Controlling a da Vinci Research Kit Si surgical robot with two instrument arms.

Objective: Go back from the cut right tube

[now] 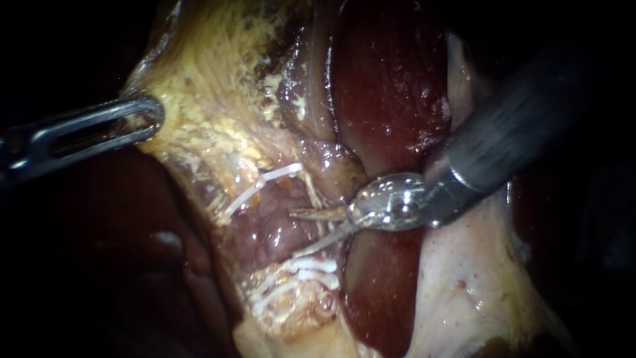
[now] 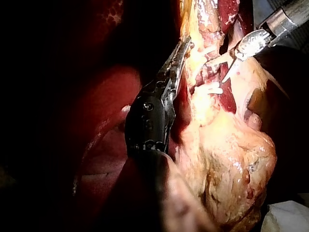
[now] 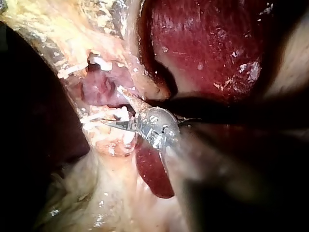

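— Has it gone back?
— Not yet; the right instrument (image 1: 298,233) has its hand open and empty, just beside the tube (image 1: 268,225) between the clips (image 1: 265,182); the left instrument (image 1: 142,116) pinches yellow tissue (image 1: 199,99).

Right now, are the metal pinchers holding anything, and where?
The left instrument grips the yellow tissue at its edge; the right instrument, blades open, holds nothing.

white cloth (image 2: 289,217) just beside fatty tissue (image 2: 227,154); contact between them unclear.
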